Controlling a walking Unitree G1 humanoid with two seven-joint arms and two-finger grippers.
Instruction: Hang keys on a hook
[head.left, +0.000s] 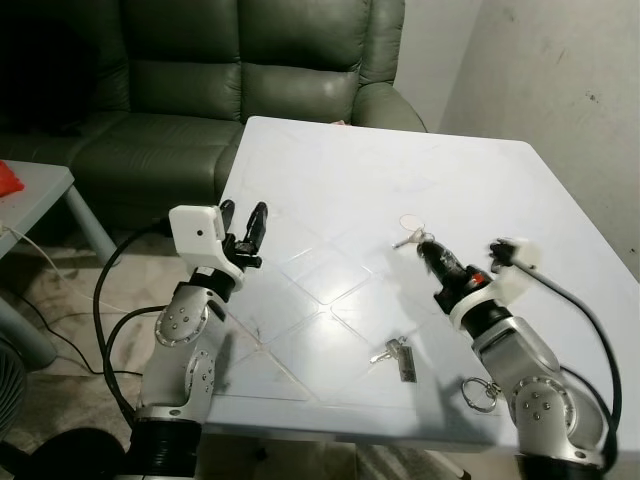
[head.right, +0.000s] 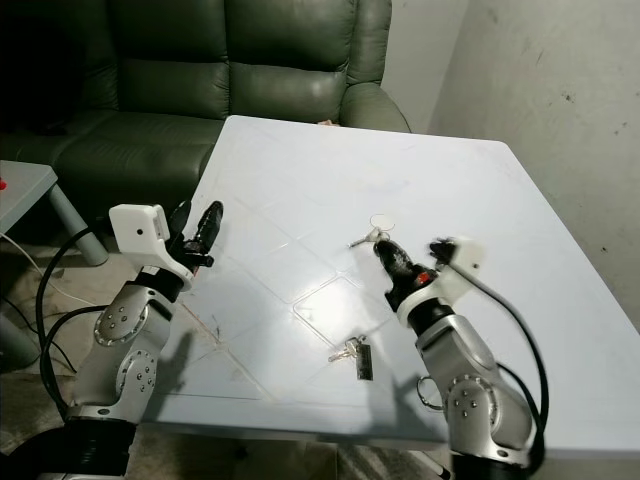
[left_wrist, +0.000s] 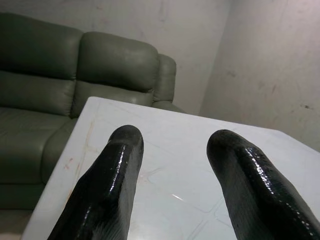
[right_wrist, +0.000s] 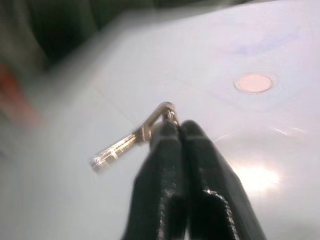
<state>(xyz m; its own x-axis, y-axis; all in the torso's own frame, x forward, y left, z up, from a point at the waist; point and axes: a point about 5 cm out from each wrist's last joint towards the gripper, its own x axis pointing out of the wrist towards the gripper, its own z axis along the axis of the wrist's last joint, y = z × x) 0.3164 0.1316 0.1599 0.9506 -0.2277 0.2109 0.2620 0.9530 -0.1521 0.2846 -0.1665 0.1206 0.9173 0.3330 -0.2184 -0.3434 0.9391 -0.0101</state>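
Behind the table sits a dark green leather sofa (head.left: 250, 70), largest thing in view, against a pale wall (head.left: 560, 70). At far left, corner of a grey side table (head.left: 35, 195) with something red (head.left: 8, 176) on it.

White square table (head.left: 480, 190) takes up the middle — faint tile-like lines on its top, glare patch near the front centre.

Left arm (head.left: 185, 350) comes up at the table's left edge; left gripper (head.left: 245, 226) is raised above that edge, its 2 black fingers (left_wrist: 107, 185) spread apart with nothing between them, sofa and tabletop visible through the gap in the left wrist view.

Right arm (head.left: 525, 375) is over the table's front right part; right gripper (head.left: 430, 250) points toward the table centre, fingers pressed together on a silver key (right_wrist: 127, 142) — pinched at its ring end, the blade sticking out to the side. Right wrist view is blurred, but the key and its small ring show clear of the fingertips. Whether the key touches the tabletop, cannot tell.

Just beyond the gripper tip lies a small round pale disc (head.left: 410, 222) on the table.

Near the front edge, 1 second bunch of keys (head.left: 397, 356) with a dark fob lies flat, well apart from the held key.

A metal ring (head.left: 480, 392) sits beside the right forearm, near the front edge.
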